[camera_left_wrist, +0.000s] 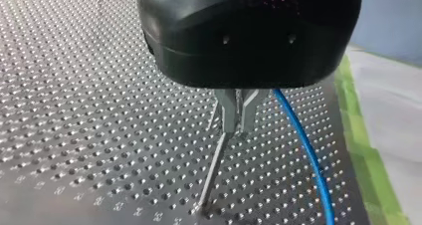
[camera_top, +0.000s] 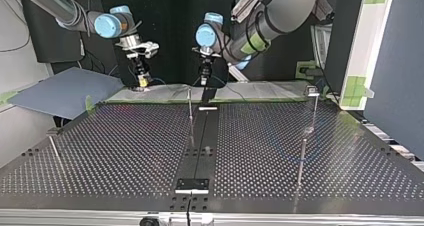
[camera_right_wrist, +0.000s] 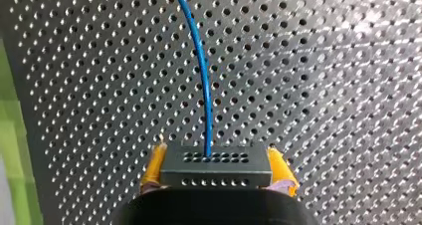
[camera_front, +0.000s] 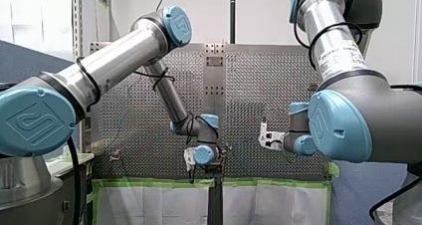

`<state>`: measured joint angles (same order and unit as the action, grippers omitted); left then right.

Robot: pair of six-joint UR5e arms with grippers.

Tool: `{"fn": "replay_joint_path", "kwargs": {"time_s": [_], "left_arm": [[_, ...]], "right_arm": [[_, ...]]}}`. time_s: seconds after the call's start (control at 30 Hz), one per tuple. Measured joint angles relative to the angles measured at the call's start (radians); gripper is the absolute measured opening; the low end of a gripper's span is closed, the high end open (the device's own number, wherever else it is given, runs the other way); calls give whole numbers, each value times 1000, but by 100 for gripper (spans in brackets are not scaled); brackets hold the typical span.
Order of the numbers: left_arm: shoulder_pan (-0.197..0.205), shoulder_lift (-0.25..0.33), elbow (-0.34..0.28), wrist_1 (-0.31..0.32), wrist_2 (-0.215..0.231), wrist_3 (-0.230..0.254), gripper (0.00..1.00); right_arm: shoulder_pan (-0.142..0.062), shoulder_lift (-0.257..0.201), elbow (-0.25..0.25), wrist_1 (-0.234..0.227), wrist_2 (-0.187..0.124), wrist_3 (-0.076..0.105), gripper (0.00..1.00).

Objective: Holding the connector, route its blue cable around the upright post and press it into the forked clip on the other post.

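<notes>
Nearest the right wrist camera, our right gripper (camera_right_wrist: 216,155) has its yellow-padded fingers (camera_right_wrist: 153,168) clamped on opposite sides of the dark connector (camera_right_wrist: 215,172), a block with rows of small holes. The blue cable (camera_right_wrist: 201,70) leaves the connector's forward face and runs ahead in a gentle curve over the perforated table (camera_right_wrist: 323,85), whose edge carries a strip of green tape (camera_right_wrist: 10,135). In the left wrist view, our left gripper (camera_left_wrist: 235,130) holds its two metal fingers (camera_left_wrist: 226,110) together, with nothing visible between them. A thin upright post (camera_left_wrist: 213,172) stands on the table under the fingertips, though we cannot tell whether they touch it. The cable passes just beside these fingers, apart from them. In the top view, a near post (camera_top: 301,161) and, beyond it, a far post (camera_top: 314,108) stand at the view's right. We cannot make out the shape of the far post's small head. Farthest off, both grippers hang at the table's far edge, well apart, the right one at the view's left and the left one near the middle.
</notes>
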<state>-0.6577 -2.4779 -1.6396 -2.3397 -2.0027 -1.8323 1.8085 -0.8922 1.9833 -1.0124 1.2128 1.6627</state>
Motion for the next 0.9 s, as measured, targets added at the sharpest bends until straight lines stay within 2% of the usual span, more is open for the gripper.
{"fn": "replay_joint_path", "kwargs": {"time_s": [0.13,0.2,0.5,0.73,0.9], "left_arm": [[-5,0,-27,19,-1,-4,0],[-4,0,-35,24,0,-5,0],[6,-1,-42,59,37,-9,0],[22,-10,-40,55,47,-6,0],[48,-17,-39,50,65,-5,0]], "right_arm": [[2,0,20,-4,30,-18,0],[3,0,30,-12,39,-20,0],[7,7,44,-34,46,-5,0],[1,53,34,-66,41,3,0],[-1,78,16,-51,40,4,0]]}}
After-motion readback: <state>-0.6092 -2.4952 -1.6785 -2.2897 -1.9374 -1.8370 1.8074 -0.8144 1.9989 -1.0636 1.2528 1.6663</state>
